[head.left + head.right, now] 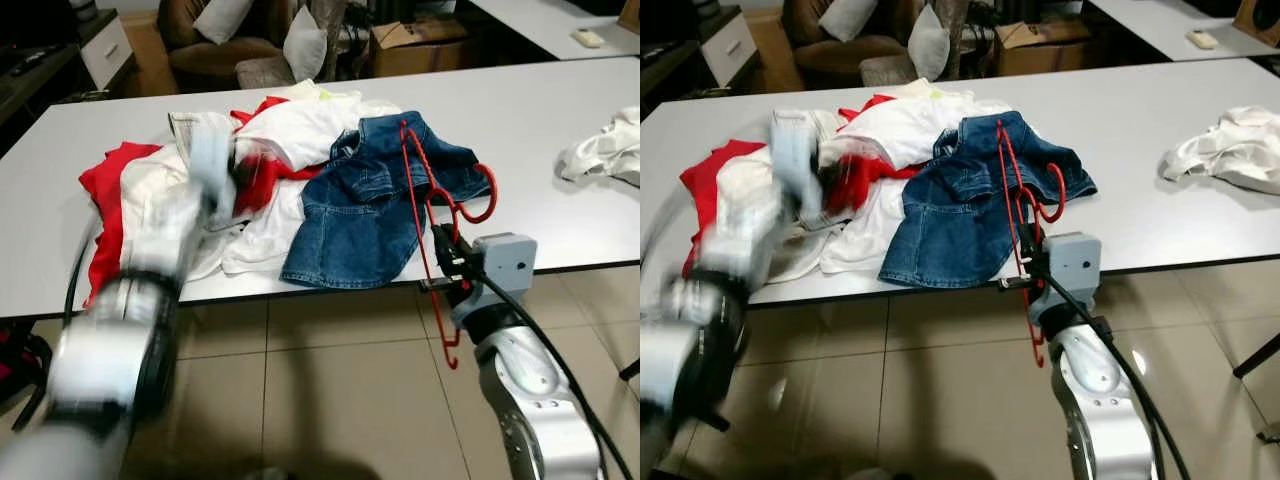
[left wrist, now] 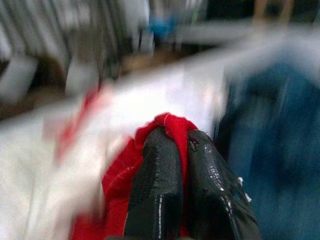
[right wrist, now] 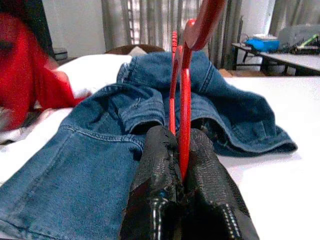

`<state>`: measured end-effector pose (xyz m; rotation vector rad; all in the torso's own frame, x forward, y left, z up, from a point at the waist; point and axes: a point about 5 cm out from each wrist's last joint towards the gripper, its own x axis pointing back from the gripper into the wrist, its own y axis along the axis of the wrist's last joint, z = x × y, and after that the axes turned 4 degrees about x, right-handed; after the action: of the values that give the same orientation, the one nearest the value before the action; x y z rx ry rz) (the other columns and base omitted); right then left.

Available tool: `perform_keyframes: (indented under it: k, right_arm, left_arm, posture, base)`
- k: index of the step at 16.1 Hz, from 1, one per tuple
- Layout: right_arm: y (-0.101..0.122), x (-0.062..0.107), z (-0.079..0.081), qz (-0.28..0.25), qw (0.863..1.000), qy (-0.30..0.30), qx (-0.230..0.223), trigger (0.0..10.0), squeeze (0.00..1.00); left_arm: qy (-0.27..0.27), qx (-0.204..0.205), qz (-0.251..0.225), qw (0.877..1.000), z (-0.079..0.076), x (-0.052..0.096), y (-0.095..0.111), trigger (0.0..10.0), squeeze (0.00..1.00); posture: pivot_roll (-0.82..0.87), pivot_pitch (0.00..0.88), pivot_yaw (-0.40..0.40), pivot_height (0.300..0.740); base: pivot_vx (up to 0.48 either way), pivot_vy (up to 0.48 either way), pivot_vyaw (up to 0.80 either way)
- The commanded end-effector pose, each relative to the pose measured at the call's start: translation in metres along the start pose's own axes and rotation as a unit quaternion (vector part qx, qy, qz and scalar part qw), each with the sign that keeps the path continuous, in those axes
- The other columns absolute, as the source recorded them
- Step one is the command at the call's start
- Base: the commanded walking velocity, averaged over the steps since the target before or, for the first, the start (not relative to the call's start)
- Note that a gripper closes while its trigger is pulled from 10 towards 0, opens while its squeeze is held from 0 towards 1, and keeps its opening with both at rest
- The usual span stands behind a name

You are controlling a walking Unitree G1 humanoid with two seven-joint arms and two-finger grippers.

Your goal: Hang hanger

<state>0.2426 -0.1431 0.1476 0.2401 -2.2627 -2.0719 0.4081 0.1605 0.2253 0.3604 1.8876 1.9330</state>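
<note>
A red plastic hanger (image 1: 413, 190) stands upright at the white table's (image 1: 540, 110) front edge, held up in front of a blue denim garment (image 1: 360, 215). Its hook curls to the right and its lower end hangs below the table edge. My right gripper (image 1: 446, 257) is shut on the hanger's bar; in the right wrist view the bar (image 3: 183, 100) runs up between the black fingers (image 3: 155, 160). My left gripper (image 2: 182, 145), blurred by motion, is over the clothes pile and shut on a red cloth (image 2: 165, 127), which is also seen as a red cloth (image 1: 262, 178) between the white clothes.
A pile of white and red clothes (image 1: 290, 125) covers the table's left half. A separate white garment (image 1: 605, 150) lies at the right edge. Beyond the table stand an armchair with cushions (image 1: 300, 45) and a cardboard box (image 1: 420, 45). Tiled floor (image 1: 330, 390) lies below.
</note>
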Motion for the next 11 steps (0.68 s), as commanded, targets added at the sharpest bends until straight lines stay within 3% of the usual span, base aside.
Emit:
perform_keyframes:
  k: [1, 2, 3, 6, 7, 8, 9, 10, 11]
  right_arm:
    - [0.003, -0.001, -0.002, -0.01, 1.0, -0.01, 0.0, 10.0, 0.0]
    - [0.003, -0.001, -0.003, -0.01, 1.0, -0.015, 0.0, 10.0, 0.0]
    - [0.003, 0.0, -0.005, -0.01, 1.0, -0.021, -0.001, 10.0, 0.0]
    - [0.002, 0.001, -0.006, -0.01, 1.0, -0.029, -0.004, 10.0, 0.0]
    - [0.002, -0.001, -0.006, -0.011, 1.0, -0.029, -0.004, 10.0, 0.0]
    - [0.002, -0.001, -0.005, -0.012, 1.0, -0.028, -0.004, 10.0, 0.0]
    - [0.002, -0.001, -0.005, -0.012, 1.0, -0.028, -0.004, 10.0, 0.0]
    - [0.002, 0.0, -0.005, -0.01, 1.0, -0.027, -0.004, 10.0, 0.0]
    - [0.001, 0.0, -0.005, -0.008, 1.0, -0.025, -0.003, 10.0, 0.0]
  left_arm:
    - [-0.014, 0.022, -0.081, 0.996, -0.002, -0.012, 0.047, 0.0, 0.0]
    - [-0.023, 0.042, -0.159, 0.986, -0.006, -0.019, 0.09, 0.0, 0.0]
    - [-0.049, 0.089, -0.245, 0.964, -0.009, -0.019, 0.133, 0.0, 0.0]
    - [-0.103, 0.145, -0.312, 0.933, -0.017, -0.017, 0.168, 0.0, 0.0]
    - [-0.112, 0.137, -0.278, 0.944, -0.02, -0.021, 0.15, 0.0, 0.0]
    - [-0.102, 0.127, -0.217, 0.963, -0.021, -0.025, 0.121, 0.0, 0.0]
    - [-0.099, 0.124, -0.195, 0.968, -0.021, -0.026, 0.111, 0.0, 0.0]
    - [-0.099, 0.115, -0.1, 0.983, -0.024, -0.026, 0.071, 0.0, 0.0]
    - [-0.102, 0.093, -0.007, 0.99, -0.028, -0.022, 0.032, 0.0, 0.0]
  posture:
    - [-0.14, 0.0, 0.143, 0.74]
    - [-0.15, 0.0, 0.147, 0.74]
    - [-0.15, 0.0, 0.147, 0.74]
    - [-0.14, 0.0, 0.151, 0.74]
    - [-0.14, 0.0, 0.151, 0.74]
    - [-0.14, 0.0, 0.151, 0.74]
    - [-0.14, 0.0, 0.149, 0.74]
    - [-0.14, 0.0, 0.144, 0.74]
    - [-0.14, 0.0, 0.14, 0.74]
  base:
    - [0.0, 0.0, 0.0]
    - [0.0, 0.0, 0.0]
    - [0.0, 0.0, 0.0]
    - [0.0, 0.0, 0.0]
    - [0.0, 0.0, 0.0]
    - [0.0, 0.0, 0.0]
    - [0.0, 0.0, 0.0]
    - [0.0, 0.0, 0.0]
    - [0.0, 0.0, 0.0]
